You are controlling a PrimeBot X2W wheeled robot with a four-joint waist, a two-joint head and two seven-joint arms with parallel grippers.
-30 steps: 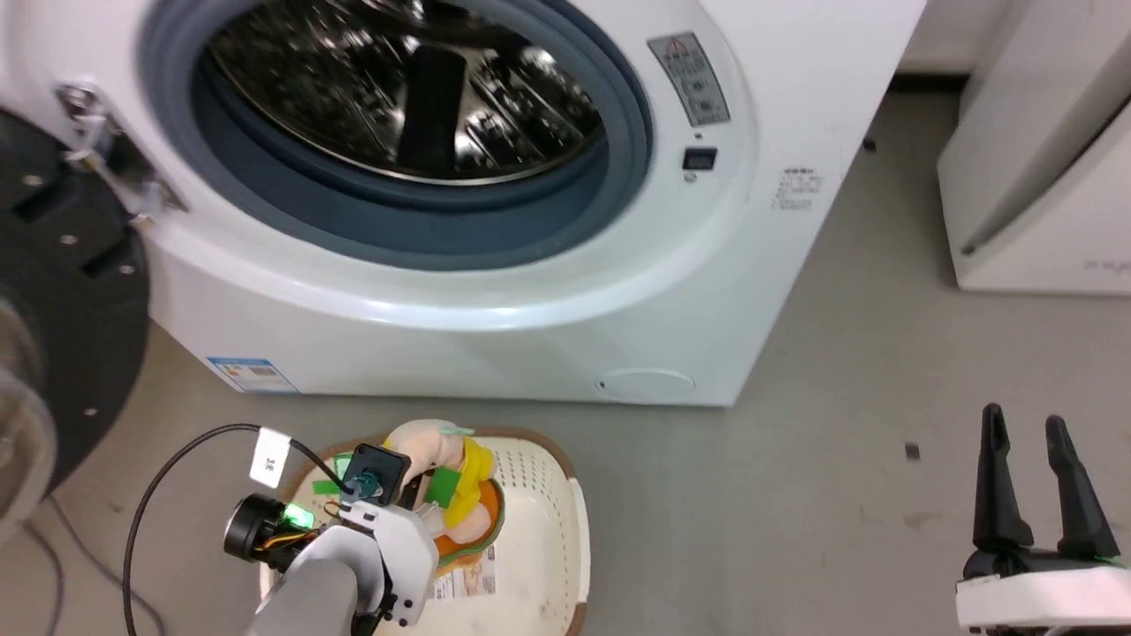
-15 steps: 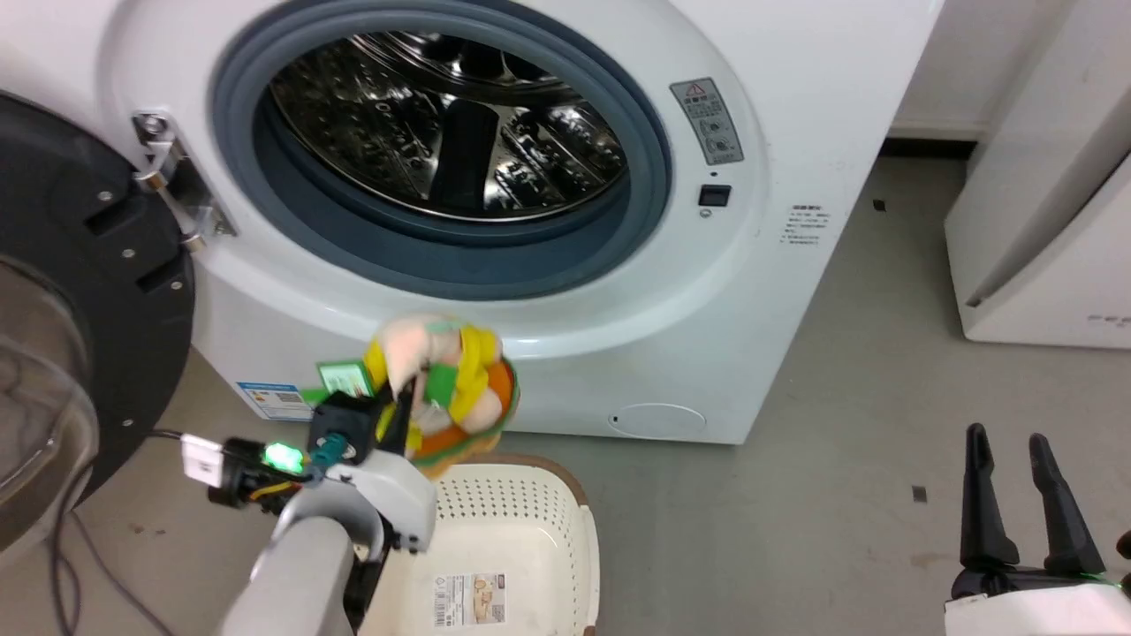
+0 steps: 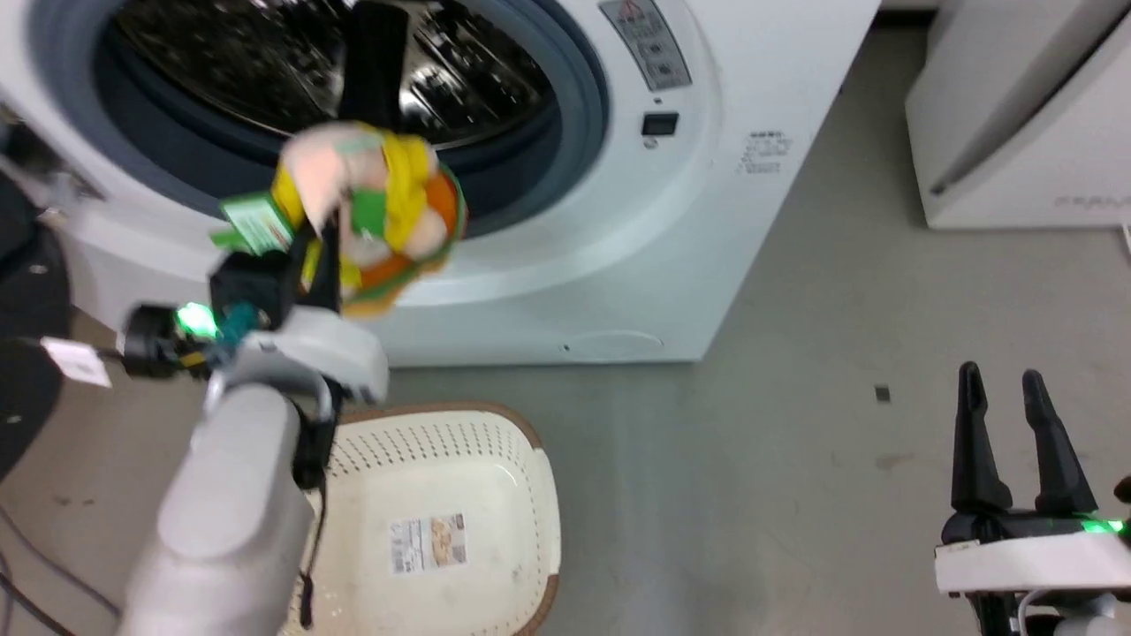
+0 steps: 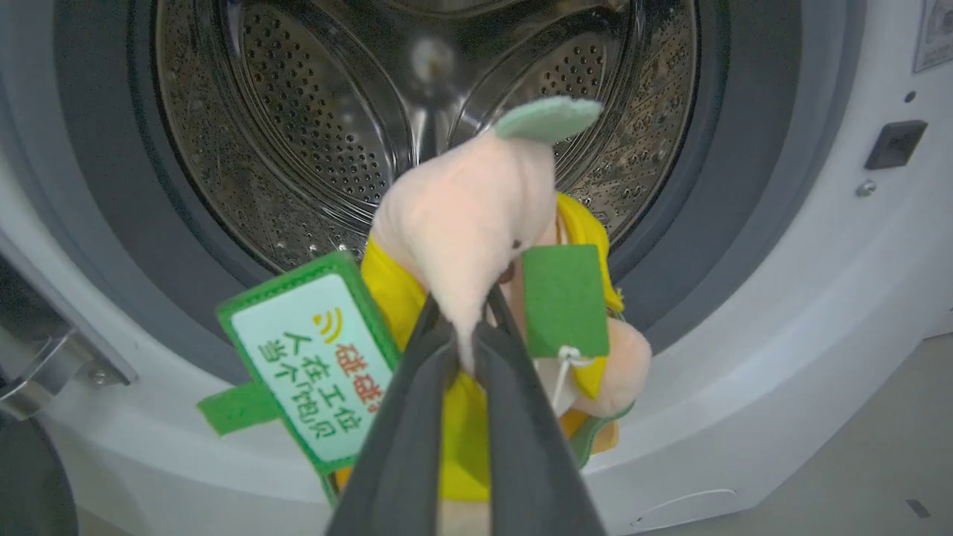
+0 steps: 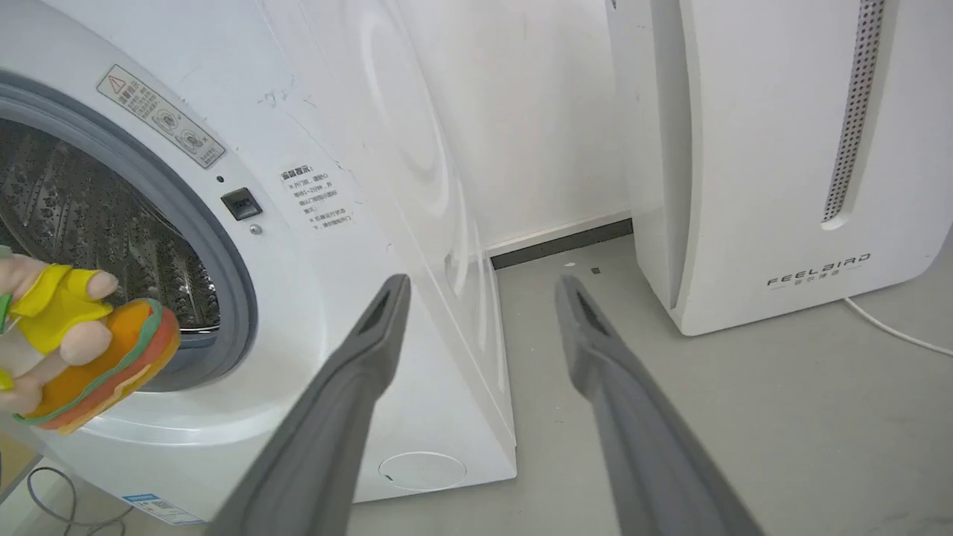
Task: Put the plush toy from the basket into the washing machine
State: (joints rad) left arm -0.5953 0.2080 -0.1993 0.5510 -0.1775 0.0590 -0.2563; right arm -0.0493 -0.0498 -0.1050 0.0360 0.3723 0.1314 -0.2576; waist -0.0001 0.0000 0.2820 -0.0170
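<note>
My left gripper (image 3: 322,234) is shut on the plush toy (image 3: 371,212), a pale pink head with yellow garment, orange and green parts and a green tag. It hangs in front of the lower rim of the washing machine's (image 3: 707,221) open mouth, outside the steel drum (image 4: 357,134). In the left wrist view the fingers (image 4: 402,447) pinch the plush toy (image 4: 476,238) before the grey rubber ring (image 4: 112,186). The cream basket (image 3: 477,477) sits on the floor below, with just a label sticker inside. My right gripper (image 3: 1003,389) stands open at the lower right.
The black-framed door (image 3: 22,291) hangs open at the far left. A white FEELBIRD appliance (image 5: 782,149) stands to the right of the washer. Grey floor (image 3: 795,397) lies between the basket and my right gripper. Cables trail at the lower left.
My left gripper has lifted the plush toy out of the basket and up to the washer's opening. The head camera has shifted. The right gripper stays open.
</note>
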